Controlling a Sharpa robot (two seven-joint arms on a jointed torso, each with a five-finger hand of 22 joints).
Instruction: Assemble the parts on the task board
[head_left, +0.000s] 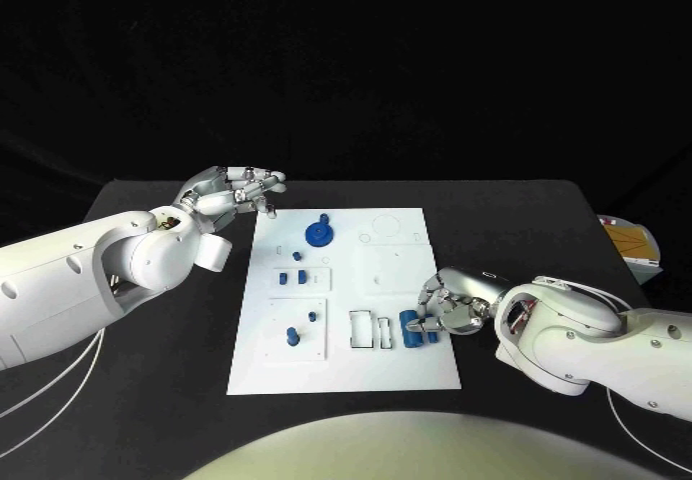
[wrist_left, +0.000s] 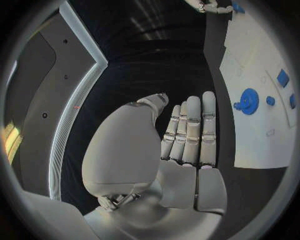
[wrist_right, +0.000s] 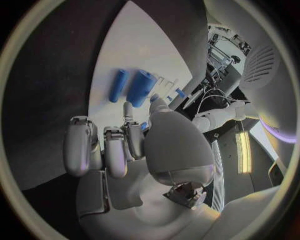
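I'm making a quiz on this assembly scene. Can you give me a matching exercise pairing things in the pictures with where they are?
Things:
1. left hand
2. right hand
3. blue gear
4. white frame

Places:
A. on the task board, toward its far end
B. at the board's right edge, by the blue cylinders
C. over the black table, just off the board's far left corner
D. on the board's near half, between the blue pegs and the cylinders

Pairs: 1-C, 2-B, 3-A, 4-D
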